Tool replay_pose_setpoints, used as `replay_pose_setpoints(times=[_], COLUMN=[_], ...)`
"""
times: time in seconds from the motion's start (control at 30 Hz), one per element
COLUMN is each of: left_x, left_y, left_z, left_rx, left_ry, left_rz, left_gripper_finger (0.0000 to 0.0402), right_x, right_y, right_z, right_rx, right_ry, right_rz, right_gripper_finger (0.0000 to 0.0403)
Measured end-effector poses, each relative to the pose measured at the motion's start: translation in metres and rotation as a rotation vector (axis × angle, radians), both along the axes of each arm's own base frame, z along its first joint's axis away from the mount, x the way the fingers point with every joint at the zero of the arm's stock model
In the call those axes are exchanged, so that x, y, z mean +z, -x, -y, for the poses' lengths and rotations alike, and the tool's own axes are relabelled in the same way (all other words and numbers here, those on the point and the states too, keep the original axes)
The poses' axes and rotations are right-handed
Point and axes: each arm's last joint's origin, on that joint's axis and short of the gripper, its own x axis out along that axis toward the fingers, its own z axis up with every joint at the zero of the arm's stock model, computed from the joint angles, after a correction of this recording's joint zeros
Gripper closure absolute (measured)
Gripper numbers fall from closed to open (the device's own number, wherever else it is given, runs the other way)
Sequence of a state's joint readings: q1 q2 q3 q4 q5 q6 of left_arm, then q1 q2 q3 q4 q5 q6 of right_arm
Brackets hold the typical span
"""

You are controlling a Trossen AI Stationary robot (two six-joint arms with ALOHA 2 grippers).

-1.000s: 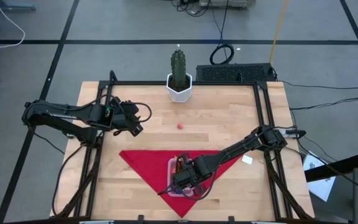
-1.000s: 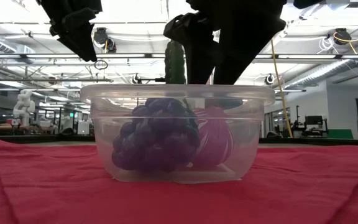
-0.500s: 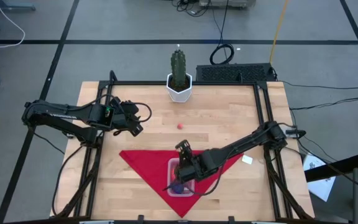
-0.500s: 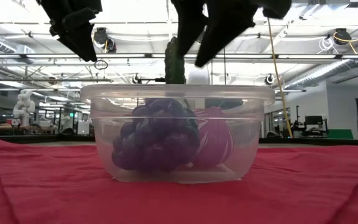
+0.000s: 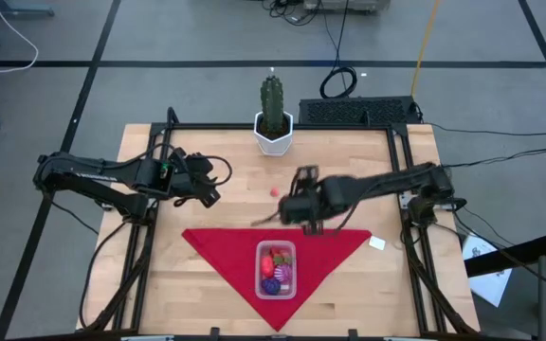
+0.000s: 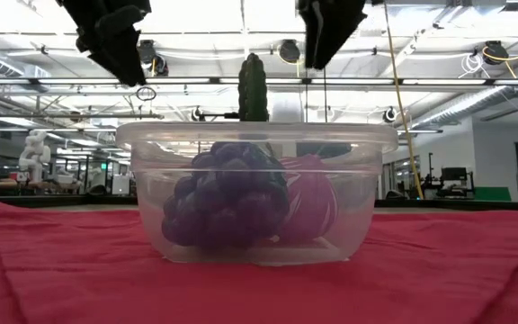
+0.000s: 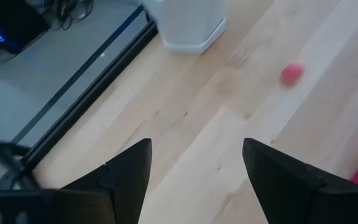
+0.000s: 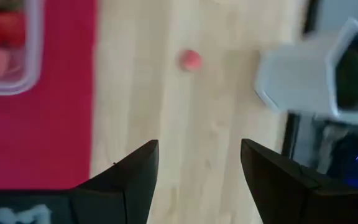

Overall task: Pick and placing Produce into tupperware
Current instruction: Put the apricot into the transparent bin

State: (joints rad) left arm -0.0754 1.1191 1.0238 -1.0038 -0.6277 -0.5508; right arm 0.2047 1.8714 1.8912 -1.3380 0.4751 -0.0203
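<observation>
On the wooden table (image 5: 349, 161) a red cloth (image 5: 221, 248) lies as a triangle with its point toward the near edge, apparently serving as a mat for the tupperware (image 5: 276, 269), which sits on its middle. The cactus (image 5: 272, 102) in its white pot stands at the far edge, clear of the working area. The right gripper (image 5: 303, 201) passes high above bare wood just beyond the cloth's far edge, fingers spread wide and holding nothing; its wrist camera looks onto the stray piece, though it is not lined up for that pick. The left gripper (image 5: 200, 188) waits over the left side of the table, fingers likewise wide and empty, well apart from the container. Inside the tupperware lie several produce pieces: a dark purple cluster (image 6: 223, 202) pressed against a pink one (image 6: 308, 207), with red ones beside them. One small red piece (image 5: 275, 191) rests alone on the wood between the pot and the cloth, close by the right gripper, not yet collected.
</observation>
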Motion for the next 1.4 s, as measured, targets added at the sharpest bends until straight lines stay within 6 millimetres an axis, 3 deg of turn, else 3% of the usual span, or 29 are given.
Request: replay_pose_setpoints(times=[0.2, 0.4, 0.63, 0.87, 1.03, 1.2, 1.4], left_x=[0.004, -0.01, -0.038, -0.065, -0.081, -0.076, -0.075], left_y=[-0.016, -0.044, -0.088, -0.119, -0.129, -0.138, -0.157], left_z=[0.01, 0.021, 0.025, 0.008, -0.013, -0.032, -0.039], left_rx=[-0.113, -0.276, -0.468, -0.506, -0.482, -0.436, -0.476], left_ry=[-0.005, 0.014, -0.054, -0.002, 0.057, 0.069, 0.121], left_rz=[0.088, 0.065, 0.014, 0.023, 0.017, 0.029, 0.008], left_gripper_finger=[0.0144, 0.0144, 0.0144, 0.0144, 0.0144, 0.0144, 0.0144], right_x=[0.05, 0.097, 0.125, 0.127, 0.121, 0.101, 0.066], right_y=[0.036, 0.082, 0.12, 0.123, 0.117, 0.109, 0.103], right_z=[0.031, 0.05, 0.058, 0.059, 0.06, 0.059, 0.059], right_rx=[-0.145, -0.222, -0.277, -0.267, -0.218, -0.183, -0.173], right_ry=[-0.044, -0.085, -0.122, -0.12, -0.091, -0.072, -0.053], right_rz=[0.157, 0.346, 0.485, 0.49, 0.452, 0.422, 0.33], right_gripper_finger=[0.0183, 0.0183, 0.0183, 0.0183, 0.0183, 0.0183, 0.0183])
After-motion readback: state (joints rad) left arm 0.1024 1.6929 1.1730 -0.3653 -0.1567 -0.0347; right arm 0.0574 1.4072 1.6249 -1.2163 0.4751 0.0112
